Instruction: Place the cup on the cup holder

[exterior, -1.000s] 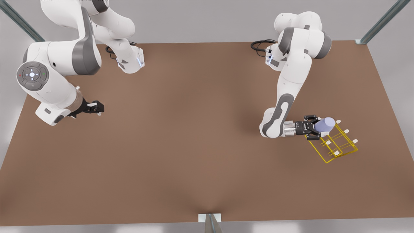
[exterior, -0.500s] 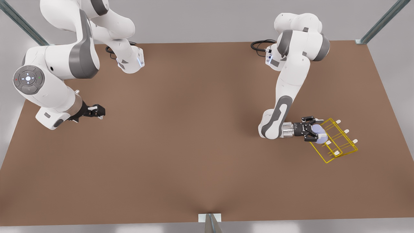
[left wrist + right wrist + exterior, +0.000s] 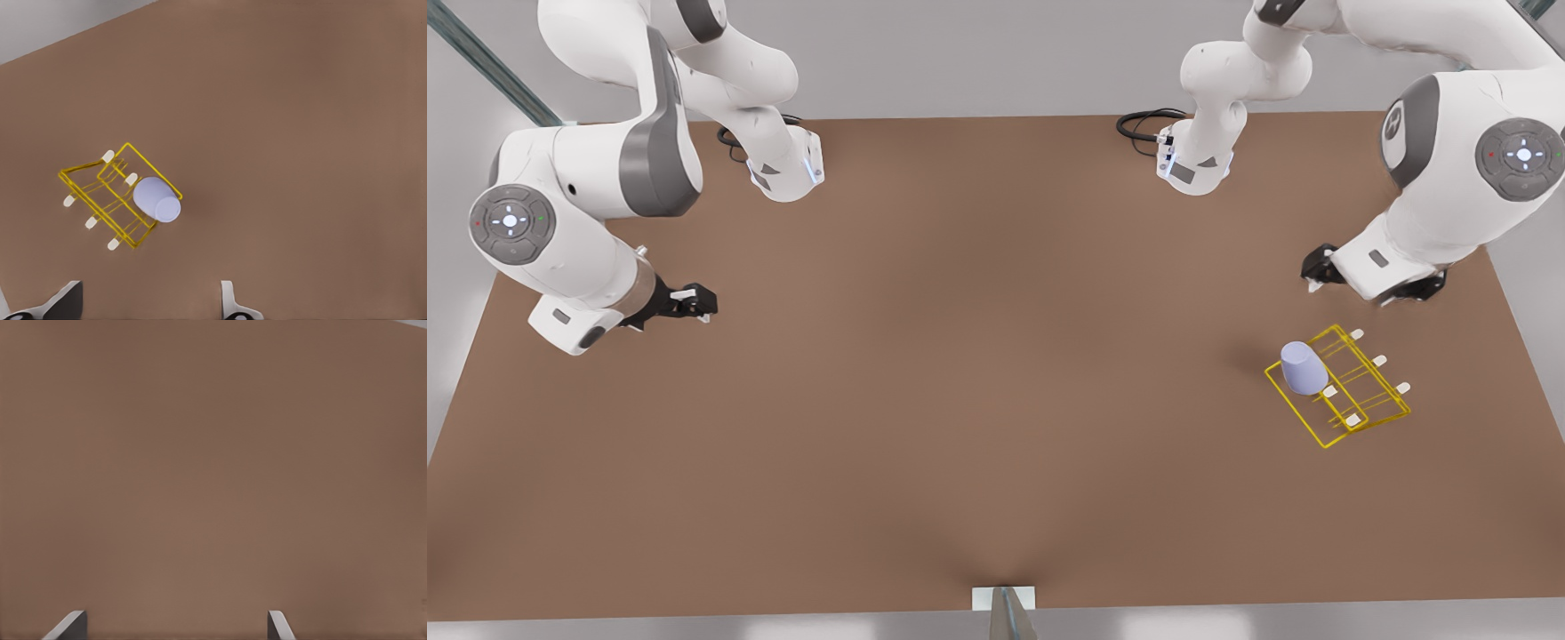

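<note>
The lavender-blue cup point(image 3: 1303, 367) sits on the end of the yellow wire cup holder point(image 3: 1368, 428) nearest the table's middle, with nothing gripping it. In the left wrist view the cup point(image 3: 157, 199) rests on one corner of the cup holder point(image 3: 107, 193), well below the camera. My left gripper point(image 3: 1316, 265) hangs open point(image 3: 147, 300), above and behind the holder at the front view's right. My right gripper point(image 3: 698, 302) waits open point(image 3: 175, 625) over bare table at the front view's left.
The brown table point(image 3: 960, 400) spreads wide between the two arms. Both arm bases, with black cables point(image 3: 1147, 124), stand along the back edge. Metal frame posts point(image 3: 1005, 613) mark the front edge and back corners.
My left gripper let go of the cup and pulled up and back, away from the holder. The cup stays on the holder. The right arm has barely shifted.
</note>
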Motion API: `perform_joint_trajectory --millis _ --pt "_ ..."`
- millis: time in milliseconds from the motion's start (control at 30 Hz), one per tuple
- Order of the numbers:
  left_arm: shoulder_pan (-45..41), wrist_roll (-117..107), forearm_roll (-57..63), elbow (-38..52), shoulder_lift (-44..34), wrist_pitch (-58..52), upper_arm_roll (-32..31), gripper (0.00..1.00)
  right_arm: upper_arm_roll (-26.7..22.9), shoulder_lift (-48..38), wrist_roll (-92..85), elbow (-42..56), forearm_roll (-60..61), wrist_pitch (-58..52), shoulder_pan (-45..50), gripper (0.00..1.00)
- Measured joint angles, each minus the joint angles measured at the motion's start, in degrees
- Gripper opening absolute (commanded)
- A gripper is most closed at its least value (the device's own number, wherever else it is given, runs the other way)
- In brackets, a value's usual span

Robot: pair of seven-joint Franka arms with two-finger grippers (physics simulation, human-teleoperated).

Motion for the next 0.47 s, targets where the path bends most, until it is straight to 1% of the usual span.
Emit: perform_joint_trajectory --millis 67,167,467 --pt "-0.33 -0.87 -2.38 -3.58 -3.61 1.15 0.07 1.00 0.01 0.00 -0.01 0.00 0.02 -0.05 0.08 1.00" --pt "-1.04 -2.01 -4.23 -7.87 -6.81 2.75 0.17 1.00 0.21 0.03 -0.03 0.00 0.21 -0.10 0.36 1.00" --pt "-0.90 -4.49 -5.56 -8.95 -7.60 4.67 0.22 1.00 0.28 0.10 0.02 0.00 0.57 -0.15 0.36 1.00"
